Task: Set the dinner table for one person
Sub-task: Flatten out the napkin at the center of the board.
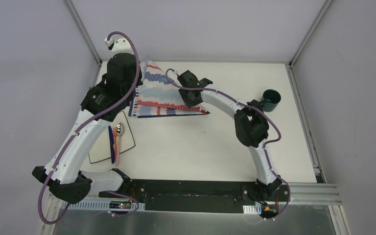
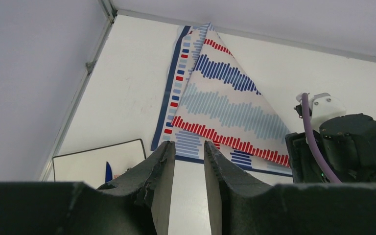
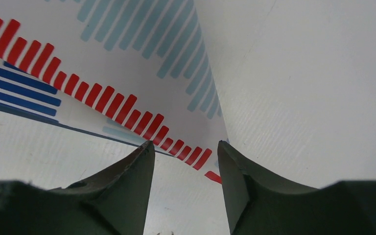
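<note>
- Jaws, left gripper (image 2: 186,149): slightly parted, nothing between them. The near-left border of the striped cloth (image 1: 164,93) lies well below the tips.
- White square plate (image 1: 100,155): near left, carrying a spoon (image 1: 120,129) and a blue-handled utensil (image 1: 111,143); apart from the cloth.
- Striped cloth: folded over into a triangle at the far left-centre of the dinner table (image 1: 210,147). Its long near edge runs left to right, tapering to a point on the right.
- Jaws, right gripper (image 3: 186,149): spread, empty, poised over the red-striped edge. Judged the nearer arm to that right point.
- Dinner table: flat white top directly beneath both pairs of jaws.
- Green mug (image 1: 272,99): far right, well apart.
</note>
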{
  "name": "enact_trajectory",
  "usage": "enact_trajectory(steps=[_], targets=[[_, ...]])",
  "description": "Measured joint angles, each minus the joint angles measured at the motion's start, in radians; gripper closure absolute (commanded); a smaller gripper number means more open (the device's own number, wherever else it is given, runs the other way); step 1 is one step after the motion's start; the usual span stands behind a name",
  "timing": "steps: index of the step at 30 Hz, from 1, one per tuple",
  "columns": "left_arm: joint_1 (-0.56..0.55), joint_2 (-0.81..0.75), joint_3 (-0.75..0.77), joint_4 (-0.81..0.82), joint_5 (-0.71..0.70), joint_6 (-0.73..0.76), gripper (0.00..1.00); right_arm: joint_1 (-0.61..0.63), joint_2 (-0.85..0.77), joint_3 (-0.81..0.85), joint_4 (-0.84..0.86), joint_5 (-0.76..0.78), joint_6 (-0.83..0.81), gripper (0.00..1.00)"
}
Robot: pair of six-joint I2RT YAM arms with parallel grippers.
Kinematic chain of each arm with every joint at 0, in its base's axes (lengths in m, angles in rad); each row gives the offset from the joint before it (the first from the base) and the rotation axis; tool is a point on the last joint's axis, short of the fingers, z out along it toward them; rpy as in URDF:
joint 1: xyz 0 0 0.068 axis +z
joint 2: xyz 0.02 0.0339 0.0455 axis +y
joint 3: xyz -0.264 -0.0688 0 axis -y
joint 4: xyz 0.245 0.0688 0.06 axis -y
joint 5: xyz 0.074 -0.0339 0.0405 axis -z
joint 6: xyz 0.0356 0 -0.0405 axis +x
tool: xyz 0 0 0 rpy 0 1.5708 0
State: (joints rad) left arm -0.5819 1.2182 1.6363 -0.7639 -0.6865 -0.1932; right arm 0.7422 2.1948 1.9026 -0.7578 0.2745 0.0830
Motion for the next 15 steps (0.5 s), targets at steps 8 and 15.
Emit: enact_trajectory(steps=[8, 15], targets=[[0.000, 0.006, -0.015, 0.001, 0.007, -0.007, 0.80, -0.008, 0.119, 0.091, -0.005, -0.003, 0.009, 1.00], [0.000, 0.005, -0.035, 0.001, 0.006, -0.009, 0.87, -0.008, 0.163, 0.178, -0.003, -0.021, 0.023, 1.00]])
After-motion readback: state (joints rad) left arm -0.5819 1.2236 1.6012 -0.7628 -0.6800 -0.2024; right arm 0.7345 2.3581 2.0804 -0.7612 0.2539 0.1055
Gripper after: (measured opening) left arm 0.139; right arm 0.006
